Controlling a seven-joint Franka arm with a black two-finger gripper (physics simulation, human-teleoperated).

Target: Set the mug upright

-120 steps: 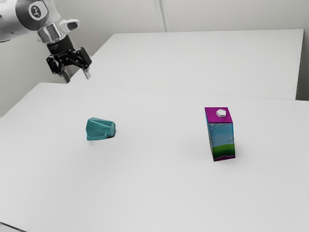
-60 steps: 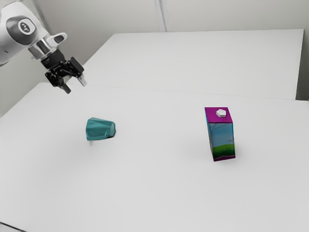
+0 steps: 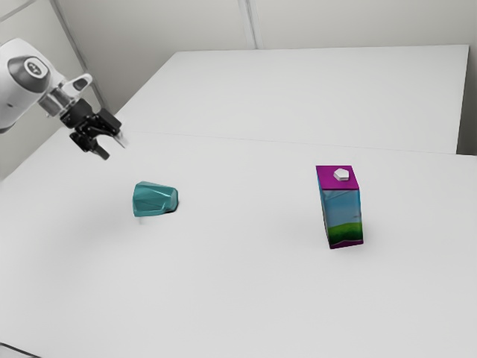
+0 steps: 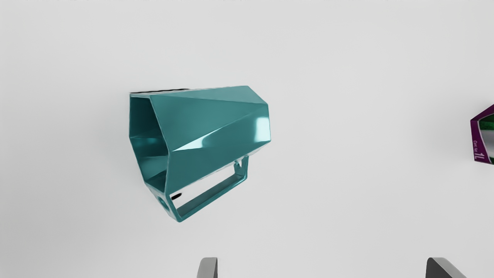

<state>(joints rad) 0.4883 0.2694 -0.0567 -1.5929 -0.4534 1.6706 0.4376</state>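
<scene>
A carton (image 3: pixel 343 212) stands well apart from the mug (image 3: pixel 153 200).

Table (image 3: pixel 238 298): top white, plain. Two items noted on it, well apart.

Mug (image 4: pixel 216 123): teal, faceted, lying on side toward exterior view's left. Mouth, wider end, faces exterior view's left; narrower base faces exterior view's right. Angular handle (image 4: pixel 212 197) juts from side of body.

Carton (image 3: pixel 343 212): upright, toward exterior view's right. Top purple, with white cap (image 3: pixel 341 174); side blue over green, purple at foot. "1L" marking near foot legible in wrist view.
</scene>
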